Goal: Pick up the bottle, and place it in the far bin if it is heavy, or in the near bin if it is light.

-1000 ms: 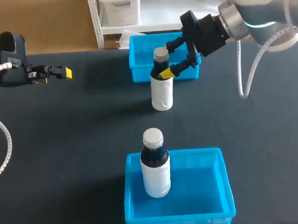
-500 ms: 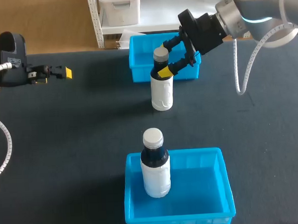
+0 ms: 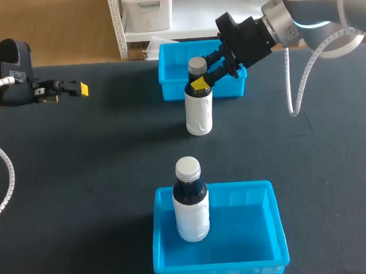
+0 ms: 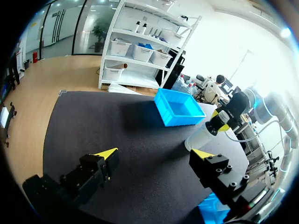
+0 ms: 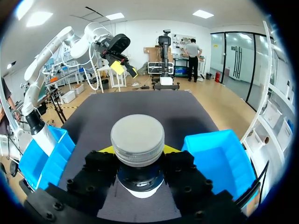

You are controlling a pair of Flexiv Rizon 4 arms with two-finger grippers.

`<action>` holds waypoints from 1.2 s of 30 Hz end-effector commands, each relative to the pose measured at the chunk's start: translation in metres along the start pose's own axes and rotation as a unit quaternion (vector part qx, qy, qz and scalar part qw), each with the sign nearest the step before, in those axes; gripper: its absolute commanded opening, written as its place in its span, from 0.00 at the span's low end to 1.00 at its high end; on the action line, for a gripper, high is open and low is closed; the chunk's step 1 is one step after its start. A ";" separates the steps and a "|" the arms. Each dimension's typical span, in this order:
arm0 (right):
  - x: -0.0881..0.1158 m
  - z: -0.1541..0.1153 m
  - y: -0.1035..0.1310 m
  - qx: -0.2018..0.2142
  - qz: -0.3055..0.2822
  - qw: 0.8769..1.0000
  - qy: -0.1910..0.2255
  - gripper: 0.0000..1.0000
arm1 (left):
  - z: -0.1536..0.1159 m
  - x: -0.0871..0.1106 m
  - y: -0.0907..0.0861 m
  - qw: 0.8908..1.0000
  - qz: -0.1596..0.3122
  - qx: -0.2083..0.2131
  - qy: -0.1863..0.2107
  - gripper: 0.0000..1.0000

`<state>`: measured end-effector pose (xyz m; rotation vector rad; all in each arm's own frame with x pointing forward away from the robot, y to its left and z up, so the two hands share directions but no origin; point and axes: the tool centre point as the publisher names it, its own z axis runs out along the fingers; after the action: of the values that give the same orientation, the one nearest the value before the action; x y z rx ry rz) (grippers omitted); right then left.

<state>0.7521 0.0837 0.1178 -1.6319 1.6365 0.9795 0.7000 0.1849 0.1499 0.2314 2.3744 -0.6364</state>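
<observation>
Just before far bin (image 3: 173, 90), upright white bottle (image 3: 199, 114), dark neck, grey cap; R fingers (image 3: 198, 84) clamp neck, L fingers (image 3: 83, 89) apart.

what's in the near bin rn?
One upright bottle with a white cap, toward the near bin's left side. The bin floor under it is hidden.

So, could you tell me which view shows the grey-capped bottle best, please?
The right wrist view: the grey-capped bottle is close up, its neck clamped in the right hand. The head view shows it whole but smaller; the left wrist view, small and distant.
</observation>
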 end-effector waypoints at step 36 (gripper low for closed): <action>-0.020 -0.142 0.073 0.073 -0.004 0.997 0.028 0.00 | 0.000 0.000 0.000 1.000 0.000 0.000 0.000 1.00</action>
<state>0.7097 -0.0172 0.2069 -1.6316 1.6812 0.8737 0.7000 0.1849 0.1499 0.2314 2.3744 -0.6364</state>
